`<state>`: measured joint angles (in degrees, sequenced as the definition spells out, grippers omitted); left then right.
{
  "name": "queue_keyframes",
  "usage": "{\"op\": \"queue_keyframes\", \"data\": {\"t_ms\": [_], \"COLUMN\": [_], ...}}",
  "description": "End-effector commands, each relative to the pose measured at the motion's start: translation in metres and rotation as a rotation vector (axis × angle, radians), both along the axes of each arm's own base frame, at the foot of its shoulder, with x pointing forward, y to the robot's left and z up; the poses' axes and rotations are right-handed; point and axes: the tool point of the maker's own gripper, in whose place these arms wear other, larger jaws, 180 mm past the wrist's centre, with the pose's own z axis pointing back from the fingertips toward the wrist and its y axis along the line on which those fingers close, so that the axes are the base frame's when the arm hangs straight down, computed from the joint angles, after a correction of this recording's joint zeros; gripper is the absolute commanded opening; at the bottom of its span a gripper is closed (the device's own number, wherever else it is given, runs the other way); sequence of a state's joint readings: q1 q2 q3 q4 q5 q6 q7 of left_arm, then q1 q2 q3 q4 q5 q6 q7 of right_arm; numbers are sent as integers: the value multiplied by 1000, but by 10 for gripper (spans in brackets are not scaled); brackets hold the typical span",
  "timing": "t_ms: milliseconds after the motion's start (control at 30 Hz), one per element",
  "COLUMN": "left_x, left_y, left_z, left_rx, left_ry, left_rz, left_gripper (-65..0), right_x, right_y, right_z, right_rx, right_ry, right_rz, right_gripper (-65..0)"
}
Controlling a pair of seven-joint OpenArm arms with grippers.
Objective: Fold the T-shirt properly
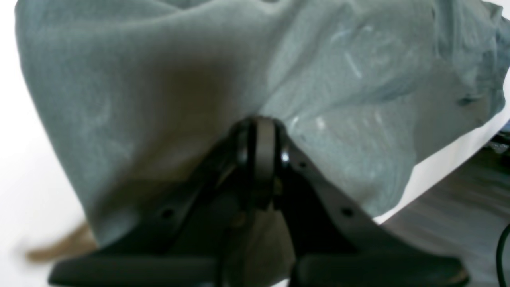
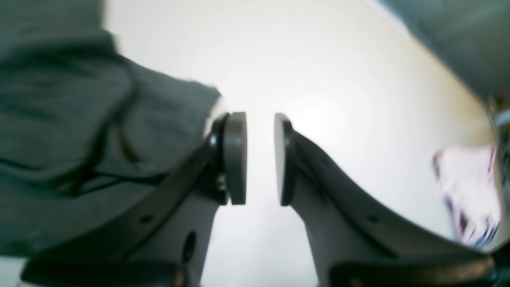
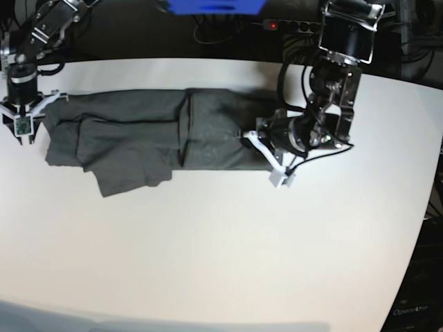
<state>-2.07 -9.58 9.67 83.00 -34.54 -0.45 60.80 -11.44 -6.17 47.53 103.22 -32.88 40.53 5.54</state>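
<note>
Left wrist view: the left gripper (image 1: pixel 261 151) has its pads pressed together with no gap, pinching a fold of the T-shirt (image 1: pixel 159 99). The grey cloth fills the frame from 9 o'clock round to 2 o'clock, draped over the white desk (image 1: pixel 24 179).

Right wrist view: the right gripper (image 2: pixel 259 159) stands narrowly parted, nothing between its pads, only pale desk (image 2: pixel 318 79) behind the gap. The T-shirt (image 2: pixel 71 139) lies bunched at 9 o'clock, just beside the near pad; whether it touches is unclear.

Base view: the T-shirt (image 3: pixel 138 135) lies folded into a long band across the far half of the desk (image 3: pixel 221 249). The left gripper (image 3: pixel 246 137) meets its 3 o'clock end; the right gripper (image 3: pixel 24 114) sits at its 9 o'clock end.
</note>
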Motion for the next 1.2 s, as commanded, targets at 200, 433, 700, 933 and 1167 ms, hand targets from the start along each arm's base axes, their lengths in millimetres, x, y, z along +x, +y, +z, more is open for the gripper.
{"op": "queue_keyframes", "data": {"t_ms": [200,433,700,933,1167], "left_x": [-1,-1,-1,-1,-1], "left_y": [18,18,18,18,18], "left_z": [0,0,0,0,0], "left_rx": [92,90,92,92,92], "left_ry": [4,3,3,5,5], "left_rz": [-3,-2,-2,-2,-2], "left_gripper": [-626,-626,-626,-626,-626], "right_x": [10,-9,6,24,29], "right_y": [-37,-72,-61,-36,-22], "right_z": [22,7,0,-9,-15], "right_rx": [14,36,48,42,95], "right_ry": [-70,154,251,344,408], "right_rz": [-191,-393,-384,-319,-299], "right_gripper": [-521,-521,-521,-521,-519]}}
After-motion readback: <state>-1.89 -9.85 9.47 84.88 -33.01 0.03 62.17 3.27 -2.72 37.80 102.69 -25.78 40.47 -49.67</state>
